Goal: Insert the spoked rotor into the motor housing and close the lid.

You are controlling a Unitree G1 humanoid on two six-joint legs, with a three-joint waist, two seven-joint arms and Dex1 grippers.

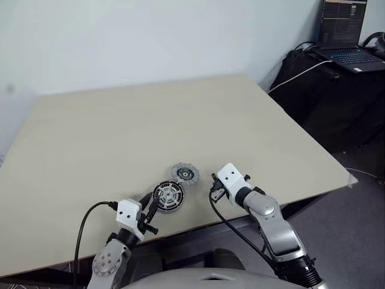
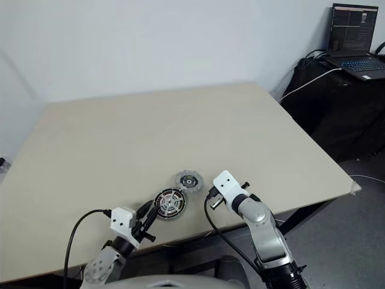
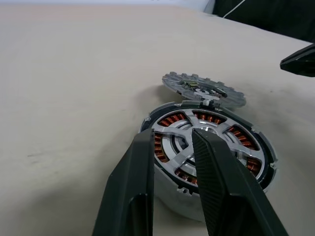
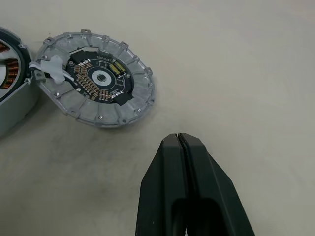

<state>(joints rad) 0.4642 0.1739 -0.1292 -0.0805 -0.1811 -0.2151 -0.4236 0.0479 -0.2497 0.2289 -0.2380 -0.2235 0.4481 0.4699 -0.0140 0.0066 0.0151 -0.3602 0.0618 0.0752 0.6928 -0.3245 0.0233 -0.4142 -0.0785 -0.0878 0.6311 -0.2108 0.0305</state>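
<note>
The motor housing (image 3: pixel 170 194) stands near the table's front edge, and copper windings show inside it. The spoked rotor (image 3: pixel 231 133) sits in the housing, silver spokes up. My left gripper (image 3: pixel 173 140) is partly open at the near rim, one finger outside the wall and one over the spokes. The lid (image 4: pixel 101 81) lies flat just beyond the housing with its dark centre up, and a white piece joins it to the housing's rim. My right gripper (image 4: pixel 178 137) hovers to the right of the lid. It is shut, with nothing between its fingers.
The beige table (image 1: pixel 180 120) ends close in front of the housing, and its right corner (image 1: pixel 349 177) stands above the floor. At the back right, off the table, an open laptop (image 1: pixel 349 54) sits on a dark stand with cables.
</note>
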